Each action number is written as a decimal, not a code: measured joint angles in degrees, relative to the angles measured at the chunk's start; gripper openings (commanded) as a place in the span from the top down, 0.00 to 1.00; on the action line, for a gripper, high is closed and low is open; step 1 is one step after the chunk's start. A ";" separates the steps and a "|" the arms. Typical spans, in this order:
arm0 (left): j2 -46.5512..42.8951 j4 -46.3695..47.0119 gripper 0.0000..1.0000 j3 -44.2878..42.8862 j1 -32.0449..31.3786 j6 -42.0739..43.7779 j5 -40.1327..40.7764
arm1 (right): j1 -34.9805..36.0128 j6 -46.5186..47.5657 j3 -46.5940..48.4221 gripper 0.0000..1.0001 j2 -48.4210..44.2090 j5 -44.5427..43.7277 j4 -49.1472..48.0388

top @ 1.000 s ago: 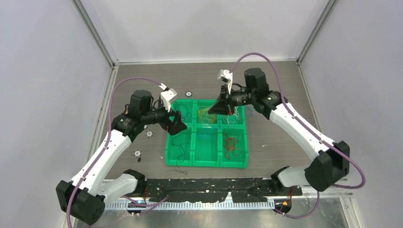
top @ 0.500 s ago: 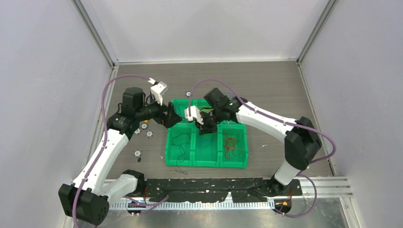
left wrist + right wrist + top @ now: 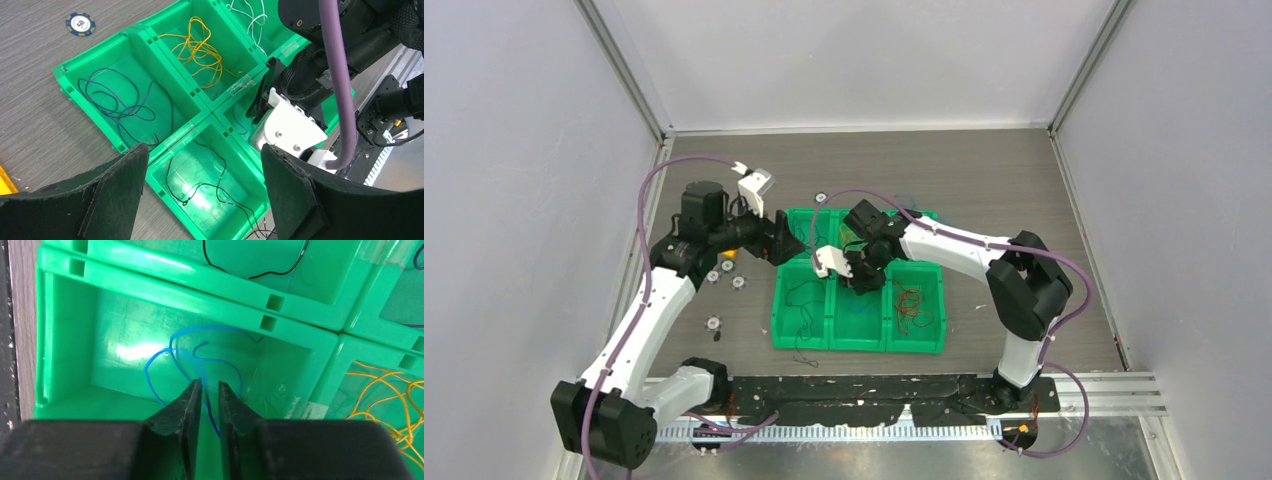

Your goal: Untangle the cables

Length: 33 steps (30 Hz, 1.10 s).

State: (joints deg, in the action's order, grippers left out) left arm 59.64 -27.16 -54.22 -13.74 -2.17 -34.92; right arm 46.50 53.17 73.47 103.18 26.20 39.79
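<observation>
The green tray (image 3: 860, 345) on the table (image 3: 984, 180) has six compartments in two rows of three, and you can count six cable colours, one per compartment. In the back row, left to right, lie the dark blue cable (image 3: 122, 105), the yellow-orange cable (image 3: 199, 47) and the white cable (image 3: 252, 17). In the front row lie the black cable (image 3: 212, 186), the light blue cable (image 3: 165, 353) and the red cable (image 3: 911, 300). Your right pincer (image 3: 210, 384) reaches down into the front middle compartment with its two fingers a narrow slit apart. One strand of the light blue cable runs through that slit, but you cannot tell whether the pads touch it. Your left pincer (image 3: 204, 150) hangs above the left side of the tray, spread wide and holding nothing. At least four small round chips (image 3: 713, 322) lie on the table beside the tray.
</observation>
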 measured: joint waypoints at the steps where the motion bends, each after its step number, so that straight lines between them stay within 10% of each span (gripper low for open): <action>1: 0.13 0.07 0.15 -0.02 0.00 -0.20 -0.13 | 0.02 0.13 0.09 0.59 0.00 0.00 0.52; 15: 2.21 -0.24 0.16 -3.04 0.00 1.64 -2.29 | -2.82 -0.46 9.79 0.27 -6.45 1.73 9.64; 21: 2.14 -13.44 0.20 -6.40 -1.01 22.91 -9.16 | -9.18 -1.29 13.49 0.25 -8.13 4.39 13.46; 26: 2.23 -29.64 0.24 -7.37 -11.96 40.50 -9.18 | -14.29 -4.57 13.38 0.24 -9.18 8.15 15.96; 33: 0.87 -29.46 0.17 2.14 -25.31 42.91 -1.70 | -20.87 -10.23 12.24 0.24 -10.08 12.31 16.41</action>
State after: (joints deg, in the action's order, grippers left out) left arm 60.51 -56.62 -52.07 -39.05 40.73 -36.62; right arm 25.63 42.94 85.71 93.10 38.50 56.21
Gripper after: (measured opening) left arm 0.800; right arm 0.762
